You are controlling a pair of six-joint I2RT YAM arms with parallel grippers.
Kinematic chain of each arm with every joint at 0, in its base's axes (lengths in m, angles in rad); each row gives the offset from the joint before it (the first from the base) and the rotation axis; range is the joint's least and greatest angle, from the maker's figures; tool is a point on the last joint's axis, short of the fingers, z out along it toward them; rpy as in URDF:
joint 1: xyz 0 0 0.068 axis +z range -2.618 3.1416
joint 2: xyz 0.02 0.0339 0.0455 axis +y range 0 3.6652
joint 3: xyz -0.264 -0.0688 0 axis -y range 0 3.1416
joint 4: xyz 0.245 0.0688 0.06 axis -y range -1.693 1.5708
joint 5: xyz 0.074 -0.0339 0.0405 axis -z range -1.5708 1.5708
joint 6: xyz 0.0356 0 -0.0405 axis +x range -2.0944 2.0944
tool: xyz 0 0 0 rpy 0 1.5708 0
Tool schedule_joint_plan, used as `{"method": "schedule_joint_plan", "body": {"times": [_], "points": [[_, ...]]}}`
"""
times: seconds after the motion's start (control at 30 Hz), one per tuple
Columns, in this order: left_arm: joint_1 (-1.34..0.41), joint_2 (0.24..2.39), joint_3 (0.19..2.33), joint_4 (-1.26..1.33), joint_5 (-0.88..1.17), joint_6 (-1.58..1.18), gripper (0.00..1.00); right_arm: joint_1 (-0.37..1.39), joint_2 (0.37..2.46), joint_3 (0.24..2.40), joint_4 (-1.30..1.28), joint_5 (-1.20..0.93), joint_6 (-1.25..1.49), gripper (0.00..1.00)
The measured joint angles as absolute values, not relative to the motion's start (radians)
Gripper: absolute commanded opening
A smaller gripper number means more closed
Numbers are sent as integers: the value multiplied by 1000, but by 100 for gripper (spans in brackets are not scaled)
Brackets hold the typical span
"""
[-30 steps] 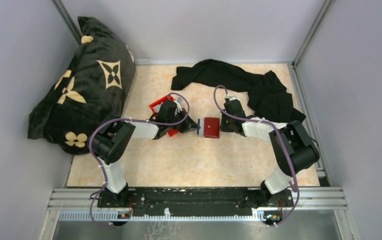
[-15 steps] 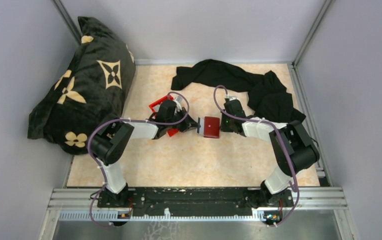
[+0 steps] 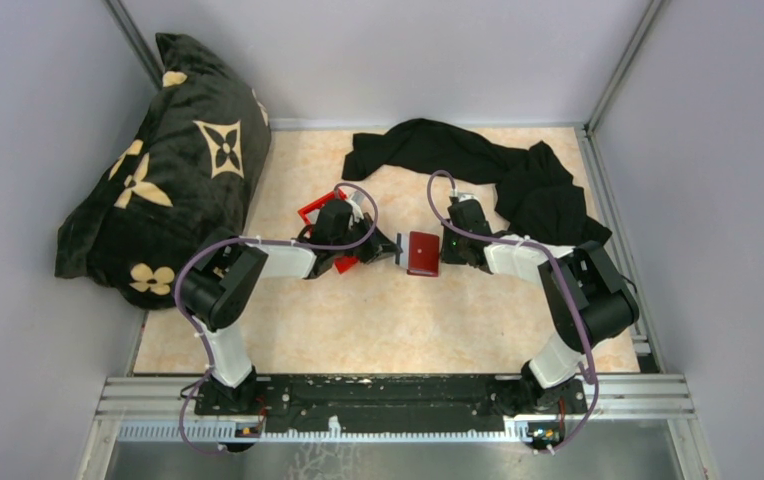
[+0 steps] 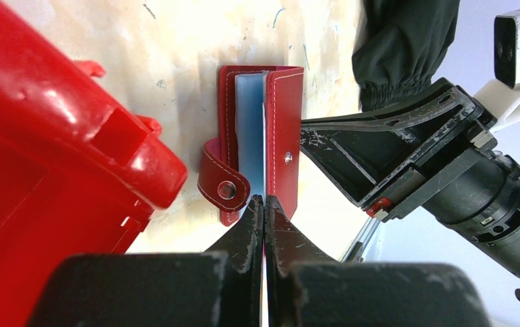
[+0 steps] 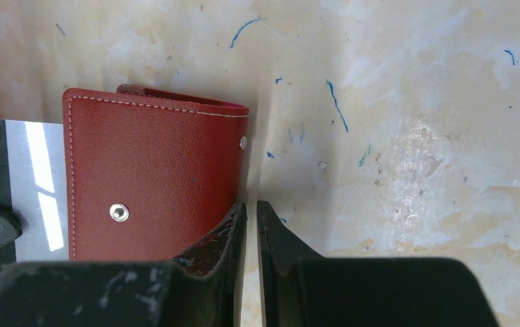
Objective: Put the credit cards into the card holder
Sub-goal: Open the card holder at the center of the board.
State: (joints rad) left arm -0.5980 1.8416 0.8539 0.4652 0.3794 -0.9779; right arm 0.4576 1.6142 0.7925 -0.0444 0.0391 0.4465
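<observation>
Compared with one second earlier, the card holder (image 3: 421, 253) showed a narrower, more tilted outline from above, which suggests its cover had been raised further.

The red bin (image 4: 53, 122) sat at the far left, just beside the work. Next to it, the left gripper (image 4: 265, 204) was fully closed on a credit card (image 5: 33, 163). It held the card edge-on so that its leading edge pointed into the gap between the pale inner pockets and the cover. The card holder lay mid-surface (image 5: 414, 136) between the two arms, propped open like a book. On the right, the right gripper (image 5: 250, 218) was nearly closed. It appeared to rest against the outside of the cover, probably to keep the holder open and steady for insertion.
</observation>
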Motion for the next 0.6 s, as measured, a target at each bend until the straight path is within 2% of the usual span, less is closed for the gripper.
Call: {"method": "schedule_joint_plan", "body": {"times": [0.6], "points": [[-622,1854,854,522,395,-1010,0,469,1627,801,-41,14,447,11]]}}
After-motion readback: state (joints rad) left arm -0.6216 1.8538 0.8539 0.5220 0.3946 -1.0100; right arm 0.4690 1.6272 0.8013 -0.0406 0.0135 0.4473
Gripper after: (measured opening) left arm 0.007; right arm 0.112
